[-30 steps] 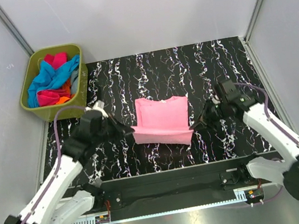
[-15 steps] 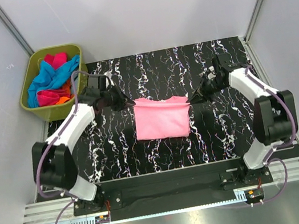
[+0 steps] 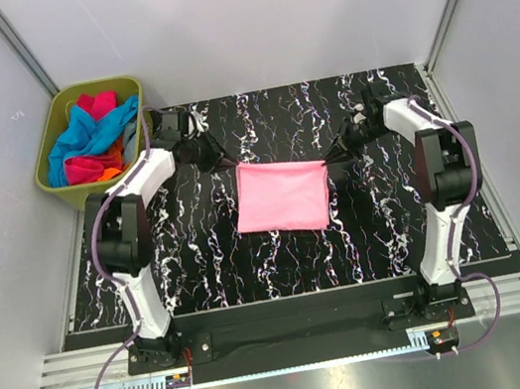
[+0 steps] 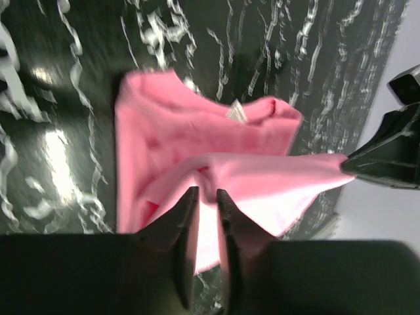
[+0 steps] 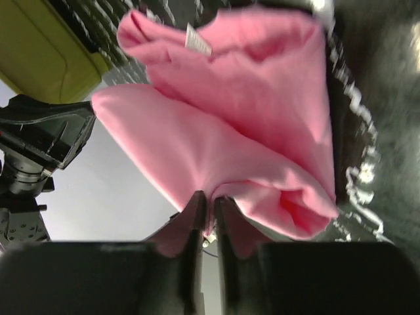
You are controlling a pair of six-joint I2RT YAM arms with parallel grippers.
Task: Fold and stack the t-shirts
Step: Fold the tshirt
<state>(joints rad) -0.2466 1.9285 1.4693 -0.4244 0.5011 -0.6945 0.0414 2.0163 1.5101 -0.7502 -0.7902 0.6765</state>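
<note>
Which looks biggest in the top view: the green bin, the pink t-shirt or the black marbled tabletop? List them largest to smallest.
1. the black marbled tabletop, by far
2. the green bin, clearly broader than the shirt
3. the pink t-shirt, folded

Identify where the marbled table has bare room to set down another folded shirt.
Bare: the near strip of table between the light pink t-shirt and the arm bases, and the far strip behind it. Crowded: its far corners, where left gripper and right gripper pinch.
</note>
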